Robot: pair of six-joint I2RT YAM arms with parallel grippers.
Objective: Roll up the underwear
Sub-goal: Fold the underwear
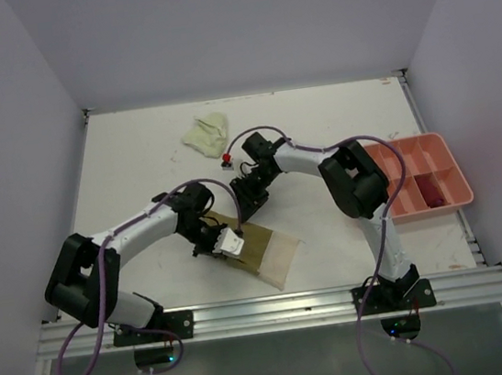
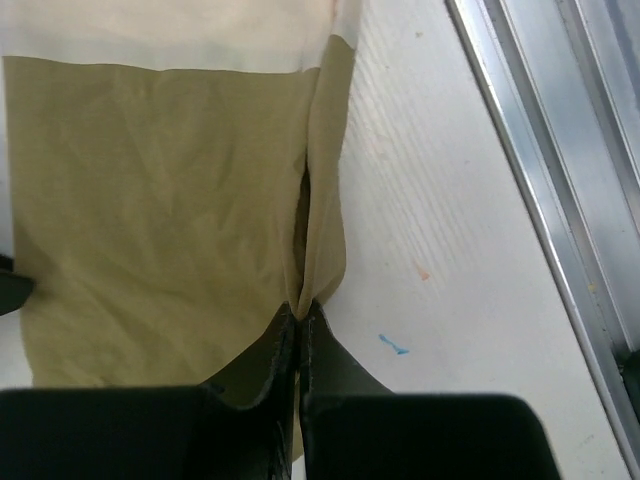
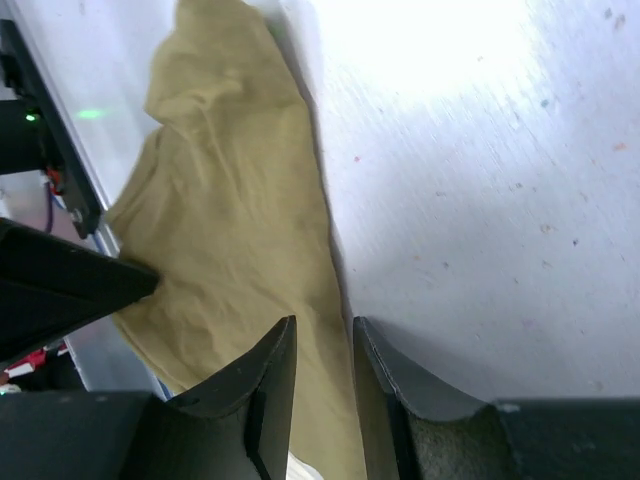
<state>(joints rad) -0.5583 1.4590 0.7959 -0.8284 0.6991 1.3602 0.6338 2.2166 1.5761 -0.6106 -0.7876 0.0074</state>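
Now left gripper (image 2: 300, 312) is pinching shut on the olive underwear's (image 2: 160, 200) edge, cloth stretching near-right from it; right gripper (image 3: 322, 335), barely parted and empty, is hovering over its far end.

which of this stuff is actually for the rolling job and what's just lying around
For the job: olive-tan underwear, pinched in the left hand, with a cream waistband; pale yellow-green underwear at the back; dark red underwear in the salmon-pink tray.
Lying about: the salmon-pink tray itself.
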